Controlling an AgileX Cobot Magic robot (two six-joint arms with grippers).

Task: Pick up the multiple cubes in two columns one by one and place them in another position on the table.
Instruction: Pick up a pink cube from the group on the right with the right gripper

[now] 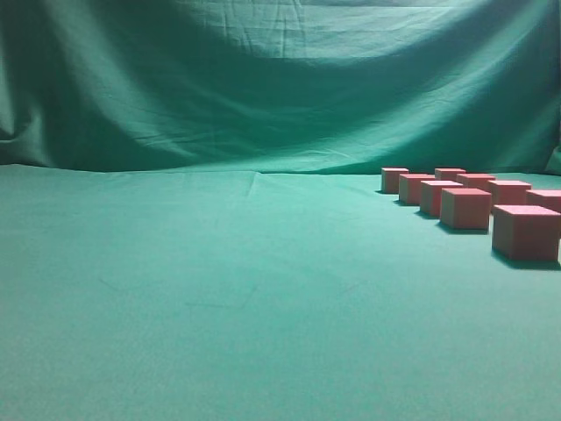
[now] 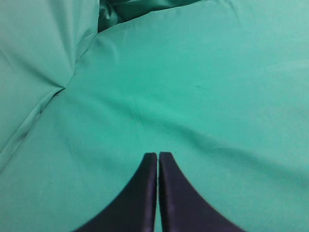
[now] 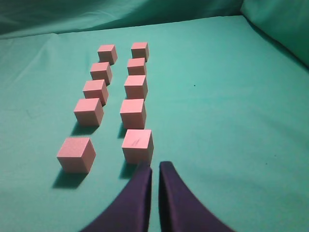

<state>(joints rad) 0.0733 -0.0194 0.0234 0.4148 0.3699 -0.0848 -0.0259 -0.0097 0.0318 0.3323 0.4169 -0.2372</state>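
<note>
Ten cubes (image 3: 135,88) are sitting in two tight columns on the table (image 1: 219,289), risking knocked neighbours. Right gripper (image 3: 155,166) is hovering by the nearest cube (image 3: 137,145), fingers nearly touching, empty; left gripper (image 2: 157,157) is over bare cloth, also empty.

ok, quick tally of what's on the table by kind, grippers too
Pinkish-red cubes: 10, in two columns of 5, none moved yet
Left gripper: 1, shut, holding nothing, over bare cloth
Right gripper: 1, shut, holding nothing, just short of the nearest cube
Total: 10 cubes, 2 grippers, on the green table
</note>
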